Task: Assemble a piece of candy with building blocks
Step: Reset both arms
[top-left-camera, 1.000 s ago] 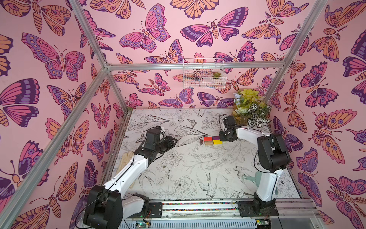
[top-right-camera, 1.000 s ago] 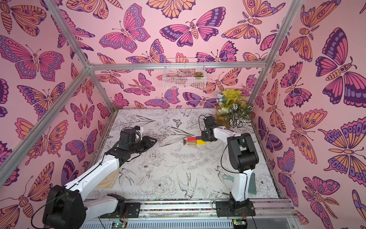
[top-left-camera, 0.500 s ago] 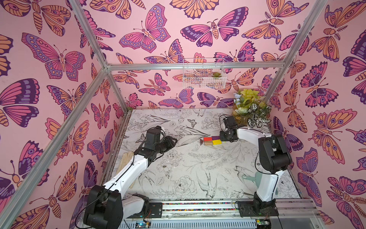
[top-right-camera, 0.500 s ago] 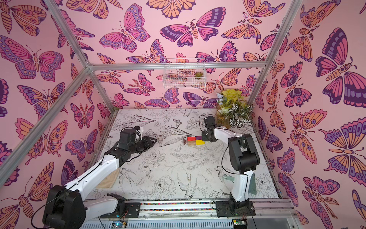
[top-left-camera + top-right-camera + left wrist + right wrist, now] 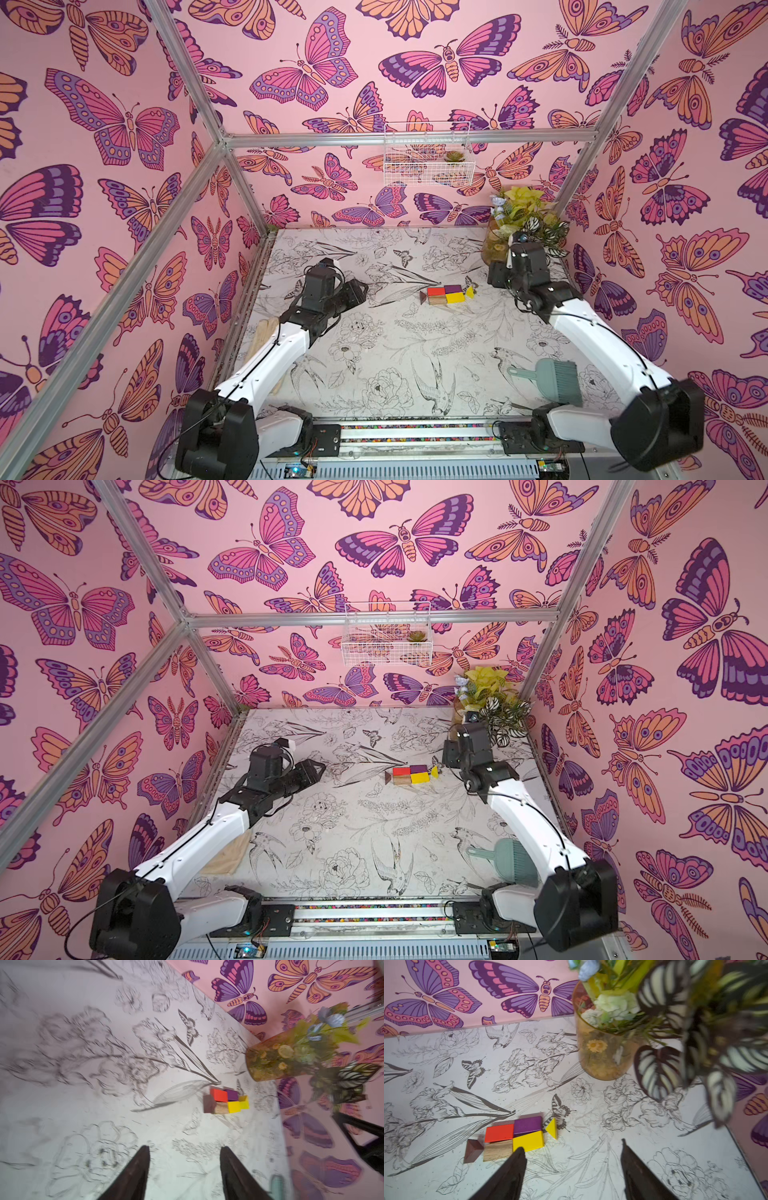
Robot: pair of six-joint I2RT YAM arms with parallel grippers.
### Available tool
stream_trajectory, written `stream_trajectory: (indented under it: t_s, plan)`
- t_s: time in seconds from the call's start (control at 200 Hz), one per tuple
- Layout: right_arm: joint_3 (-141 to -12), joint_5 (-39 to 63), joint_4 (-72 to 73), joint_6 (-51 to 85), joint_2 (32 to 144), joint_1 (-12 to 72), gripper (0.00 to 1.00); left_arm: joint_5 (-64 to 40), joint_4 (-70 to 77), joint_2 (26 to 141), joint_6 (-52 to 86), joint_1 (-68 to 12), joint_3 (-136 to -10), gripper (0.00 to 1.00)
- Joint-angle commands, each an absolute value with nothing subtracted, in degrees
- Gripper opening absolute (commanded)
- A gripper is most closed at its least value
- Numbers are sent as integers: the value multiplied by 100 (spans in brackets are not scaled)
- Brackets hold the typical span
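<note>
Nearest the rail, a teal dustpan and brush (image 5: pixel 555 380) are lying on the table (image 5: pixel 374 365), out of play. Farther in, the left gripper (image 5: pixel 185 1155) is hovering with jaws apart and empty, well short of the piece of candy (image 5: pixel 513 1138), which is sitting flat past mid-table, toward the right. The right gripper (image 5: pixel 572 1146) is hanging near its yellow triangle (image 5: pixel 552 1128), jaws wide, holding nothing. The building blocks (image 5: pixel 499 1132) are looking light, rigid, smooth and merely abutting, so a nudge is risking a scatter. Pinching one block across its flat sides seems safest. Beyond, a flower vase (image 5: pixel 602 1057) is standing in the corner.
</note>
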State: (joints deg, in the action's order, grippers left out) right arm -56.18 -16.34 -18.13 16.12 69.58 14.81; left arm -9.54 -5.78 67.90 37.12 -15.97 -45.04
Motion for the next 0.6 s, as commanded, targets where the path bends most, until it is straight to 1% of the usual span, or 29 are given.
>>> stream_trajectory:
  t_s: [0.0, 0.01, 0.055, 0.065, 0.085, 0.105, 0.115, 0.13, 0.18, 0.25, 0.365, 0.411, 0.496, 0.596]
  plan:
    - [-5092, -2328, -1637, 1516, 6697, 1269, 82, 633, -517, 6278, 2486, -1530, -4295, 65]
    - [-5063, -2364, -1616, 1502, 6671, 1260, 83, 738, -501, 6241, 2382, -1529, -4271, 66]
    - [-4817, -2604, -1429, 1426, 6531, 1213, 98, 1165, -399, 6091, 1920, -1529, -4139, 70]
    - [-4764, -2661, -1379, 1418, 6511, 1206, 100, 1267, -372, 6060, 1823, -1529, -4109, 73]
    - [-4658, -2816, -1275, 1390, 6484, 1197, 99, 1470, -324, 6000, 1636, -1529, -4042, 84]
    - [-4550, -2921, -1154, 1326, 6455, 1177, 99, 1676, -265, 5946, 1451, -1533, -3956, 92]
    - [-4508, -2954, -1093, 1285, 6457, 1171, 99, 1779, -218, 5920, 1367, -1530, -3903, 97]
    - [-4467, -2982, -1033, 1238, 6466, 1169, 99, 1934, -130, 5889, 1227, -1534, -3844, 100]
    - [-4209, -3129, -686, 1007, 6488, 1164, 99, 2334, 129, 5789, 774, -1523, -3556, 100]
    - [-3854, -3089, -115, 728, 6529, 1160, 99, 2693, 672, 5700, 169, -1521, -3112, 100]
    - [-3285, -2921, 833, 407, 6531, 1160, 99, 2900, 1789, 5714, -403, -1431, -2272, 100]
    - [-3073, -2868, 1265, 287, 6589, 1159, 99, 2789, 2315, 5768, -364, -1305, -1986, 100]
    - [-2661, -2886, 2205, 151, 6829, 1154, 99, 2094, 3105, 5942, -326, -894, -1475, 100]
    - [-2181, -2621, 3631, 154, 7322, 1117, 99, 1816, 3459, 6372, -324, -530, -1380, 100]
